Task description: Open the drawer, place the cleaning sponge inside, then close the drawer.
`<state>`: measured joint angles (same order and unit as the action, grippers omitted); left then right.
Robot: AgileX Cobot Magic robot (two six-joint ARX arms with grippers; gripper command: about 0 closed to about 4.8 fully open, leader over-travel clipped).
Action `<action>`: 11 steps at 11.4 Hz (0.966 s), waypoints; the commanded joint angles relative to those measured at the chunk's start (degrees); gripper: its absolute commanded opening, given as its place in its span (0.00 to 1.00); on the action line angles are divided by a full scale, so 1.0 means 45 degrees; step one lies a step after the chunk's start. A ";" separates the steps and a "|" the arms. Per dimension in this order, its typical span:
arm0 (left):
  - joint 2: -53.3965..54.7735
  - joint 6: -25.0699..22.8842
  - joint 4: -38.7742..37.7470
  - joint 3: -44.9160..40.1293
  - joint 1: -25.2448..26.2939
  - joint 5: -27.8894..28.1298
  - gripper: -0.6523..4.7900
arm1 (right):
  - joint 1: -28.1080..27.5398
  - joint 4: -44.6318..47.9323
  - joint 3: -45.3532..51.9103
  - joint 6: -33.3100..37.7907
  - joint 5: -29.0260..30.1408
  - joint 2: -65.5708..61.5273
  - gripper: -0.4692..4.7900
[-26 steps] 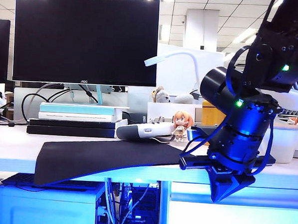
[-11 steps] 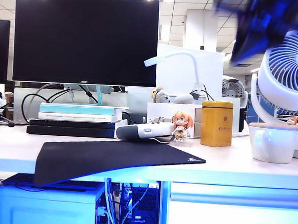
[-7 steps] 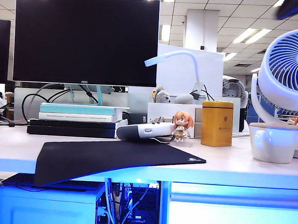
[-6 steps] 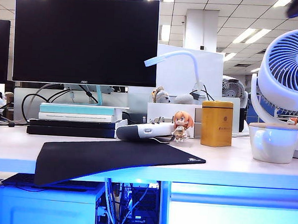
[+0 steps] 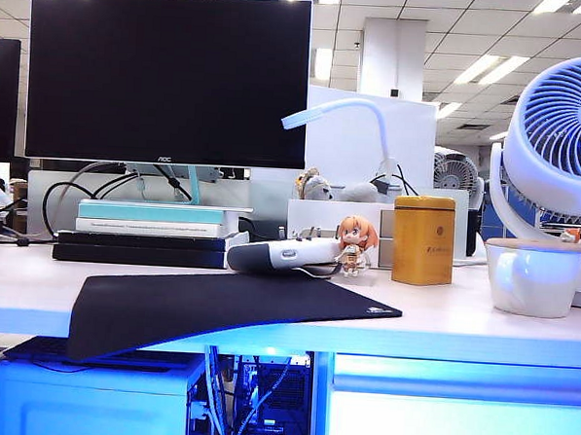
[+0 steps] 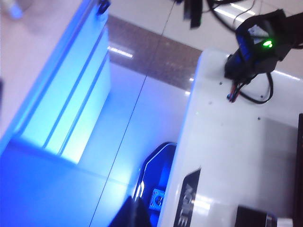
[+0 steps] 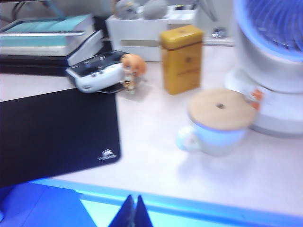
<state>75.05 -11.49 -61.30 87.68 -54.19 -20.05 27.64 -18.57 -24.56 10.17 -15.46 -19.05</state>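
Drawer point(image 5: 460, 426): pale-blue front flush under the desk edge, shut — the closing step looks done.
Sponge: in no view; likely inside the drawer, though that is a judgement only.
Right gripper point(image 7: 133, 212): fingertips pressed together, empty, held above the desk's front edge and looking down on the lidded mug point(image 7: 218, 122) and the yellow tin point(image 7: 182, 58).
Left gripper point(image 6: 135, 215): closed, holding nothing, held high and looking down on the robot's white base point(image 6: 236, 156), away from the desk.
Next move: none on the drawer — only parking both arms clear.
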 commanded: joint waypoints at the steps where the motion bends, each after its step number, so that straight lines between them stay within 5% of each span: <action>1: -0.0024 0.0656 0.3045 -0.1447 -0.0811 0.0102 0.11 | 0.0019 -0.0743 0.1054 0.0413 -0.0291 0.1821 0.08; 3: -0.0384 0.1452 0.6907 -0.3079 -0.1127 0.1423 0.11 | 0.0010 -0.1836 0.1175 0.0457 -0.0238 0.3478 0.08; 5: -0.0437 0.1467 0.7805 -0.3560 -0.1127 0.1894 0.11 | 0.0019 -0.1923 0.1175 0.0452 -0.0214 0.3842 0.08; 7: -0.0457 0.1700 1.4770 -0.6892 -0.1054 0.3279 0.11 | 0.0015 -0.1933 0.1171 0.0452 -0.0248 0.4211 0.08; 11: -0.2244 0.1807 1.5067 -0.8888 0.0743 0.4843 0.11 | 0.0015 -0.1928 0.1171 0.0452 -0.0253 0.4211 0.08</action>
<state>66.96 -3.77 5.48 49.15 -52.25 1.34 27.64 -28.01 -19.03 12.19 -16.51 -0.12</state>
